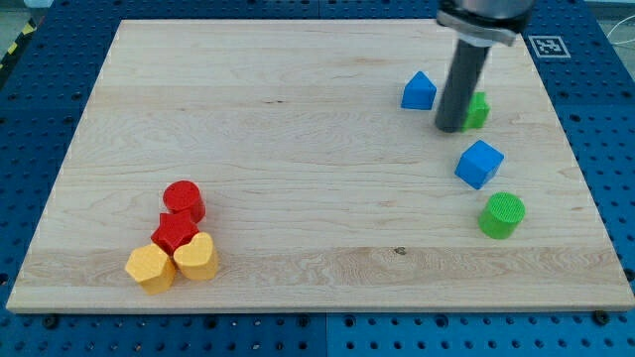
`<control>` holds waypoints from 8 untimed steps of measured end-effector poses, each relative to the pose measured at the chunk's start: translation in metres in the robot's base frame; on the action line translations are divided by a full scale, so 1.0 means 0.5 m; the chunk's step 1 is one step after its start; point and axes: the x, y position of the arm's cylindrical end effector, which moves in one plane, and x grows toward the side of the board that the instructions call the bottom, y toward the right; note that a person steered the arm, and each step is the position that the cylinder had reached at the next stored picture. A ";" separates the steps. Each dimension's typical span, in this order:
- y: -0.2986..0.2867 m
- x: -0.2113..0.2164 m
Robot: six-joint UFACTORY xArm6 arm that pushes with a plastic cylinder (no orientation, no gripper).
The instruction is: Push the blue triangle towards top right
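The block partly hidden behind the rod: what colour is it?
Green, seen in the camera view, just right of my tip.

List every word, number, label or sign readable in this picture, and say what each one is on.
No readable words or numbers anywhere.
Black-and-white square marker at the view's top right, beside the wooden board: a pattern, not text.
Yellow-and-black striped tape at the view's top left: no lettering.
The blocks carry no print.

Blue triangle [419, 91]: small solid blue block w/ peaked top, apex pointing to view's top, flat base toward view's bottom. Sits flat on the wooden board [298, 139], upper-right area, not touching anything. My tip [449, 127] is just beside it, at its lower right, apart from it.
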 end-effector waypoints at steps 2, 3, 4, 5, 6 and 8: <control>-0.086 0.009; -0.101 -0.004; -0.075 -0.024; -0.028 -0.058; -0.032 -0.064; -0.081 -0.064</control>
